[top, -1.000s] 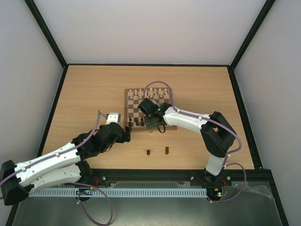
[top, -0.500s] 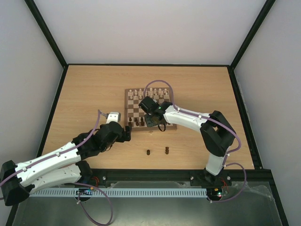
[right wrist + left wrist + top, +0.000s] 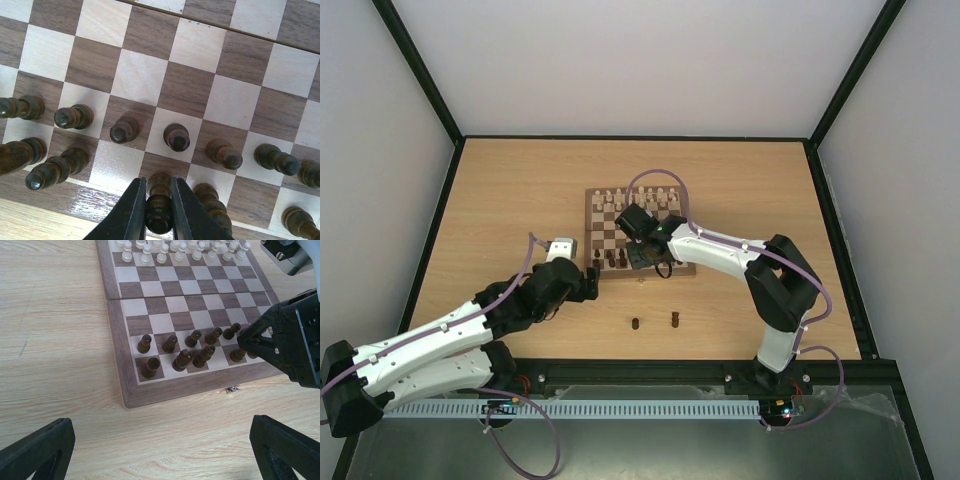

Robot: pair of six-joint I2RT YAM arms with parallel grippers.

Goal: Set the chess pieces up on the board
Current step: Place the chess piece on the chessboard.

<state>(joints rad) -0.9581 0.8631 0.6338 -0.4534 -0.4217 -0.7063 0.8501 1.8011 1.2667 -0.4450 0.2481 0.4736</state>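
Chess set-up nearly done: the right hand [image 3: 159,192] pinches one dark chessman [image 3: 160,220] between its fingers, low over the near row of the board [image 3: 150,396]. The piece hangs upright with its long axis vertical, straight below the hand. The coming move looks like a short drop onto the square beneath, not a sideways reach. Whether its base already touches the wood cannot be told.

Beside it, the right wrist view shows seven dark pieces in the second row and four others in the near row. More may sit outside that frame.

Two further dark pieces, one [image 3: 635,323] and another [image 3: 674,319], stand off the board on the desk [image 3: 520,200]. They are toward the near edge, between the two arms. The left hand [image 3: 590,282] waits with its fingers spread wide and empty, just off the board's near left corner. It lies a little closer to the left stray, and the right hand is closer to the other. Being free, the left hand seems the likelier one to collect either.

Cream-white chessmen [image 3: 145,255] line the far rows, too crowded and cropped to count.
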